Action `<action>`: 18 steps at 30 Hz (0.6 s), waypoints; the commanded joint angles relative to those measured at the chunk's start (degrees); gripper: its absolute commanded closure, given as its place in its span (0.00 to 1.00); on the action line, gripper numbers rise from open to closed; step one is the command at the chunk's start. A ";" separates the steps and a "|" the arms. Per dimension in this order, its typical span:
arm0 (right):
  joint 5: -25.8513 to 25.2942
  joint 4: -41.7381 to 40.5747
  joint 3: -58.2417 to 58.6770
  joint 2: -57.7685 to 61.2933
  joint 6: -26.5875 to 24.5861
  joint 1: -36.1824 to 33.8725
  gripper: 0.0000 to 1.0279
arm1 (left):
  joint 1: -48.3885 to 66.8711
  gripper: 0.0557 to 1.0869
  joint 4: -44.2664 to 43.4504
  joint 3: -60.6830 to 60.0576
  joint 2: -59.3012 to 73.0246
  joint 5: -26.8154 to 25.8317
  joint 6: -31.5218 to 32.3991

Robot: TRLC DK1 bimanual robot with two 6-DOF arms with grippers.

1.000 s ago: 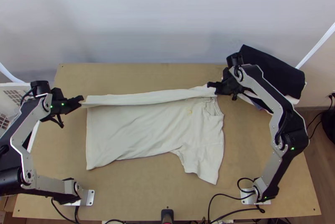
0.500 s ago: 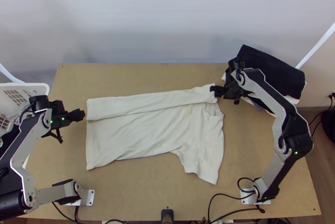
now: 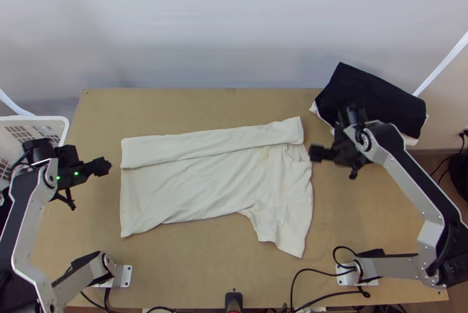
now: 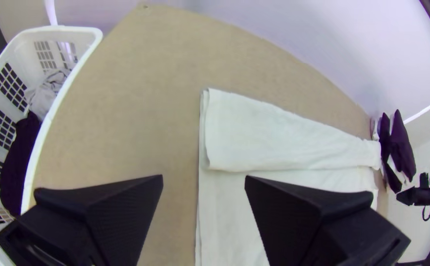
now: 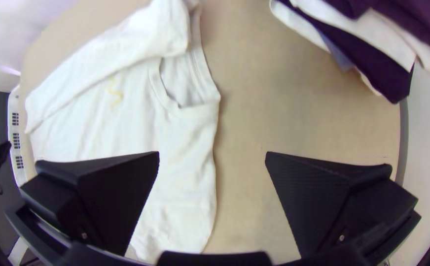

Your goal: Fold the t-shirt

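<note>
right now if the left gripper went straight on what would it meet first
Probably the t-shirt's hem, near the folded strip's edge, though the left gripper's height and tilt are unclear, so the table just beside it could come first.

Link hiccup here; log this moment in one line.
T-shirt; far side folded over, near sleeve spread; left gripper open, empty; right gripper open, empty

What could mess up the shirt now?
The folded strip lies loose with nothing holding it, so a bump might shift it. The unfolded sleeve sticks out toward the robot, so it could bunch up in the next fold. The right gripper, fingers open, is near the collar, so it might snag it.
</note>
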State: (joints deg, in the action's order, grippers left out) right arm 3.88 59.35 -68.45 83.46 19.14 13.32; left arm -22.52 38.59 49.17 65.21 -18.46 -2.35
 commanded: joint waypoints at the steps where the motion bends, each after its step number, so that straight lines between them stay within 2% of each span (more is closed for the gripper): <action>1: -0.10 6.13 4.02 0.74 1.52 1.36 0.04 | 0.90 0.21 1.84 1.72 -2.28 -0.26 -1.78; 2: -0.10 6.92 5.43 0.65 1.17 2.06 0.04 | 0.99 0.21 2.10 1.81 -2.46 -0.26 -1.78; 7: 0.34 5.51 12.02 -1.99 0.38 5.14 0.17 | 1.17 0.21 3.25 1.99 -3.51 -0.26 -1.96; 12: 2.10 1.82 16.59 -2.69 0.38 9.00 0.17 | 1.17 0.21 4.13 1.99 -4.13 -0.17 -2.04; 18: 4.56 -3.45 19.23 -2.25 0.38 9.35 0.19 | 1.25 0.21 5.01 1.81 -4.65 -0.17 -2.31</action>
State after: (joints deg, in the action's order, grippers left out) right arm 7.97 57.08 -50.92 81.95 19.46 22.39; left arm -21.58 42.61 50.11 61.73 -18.46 -3.53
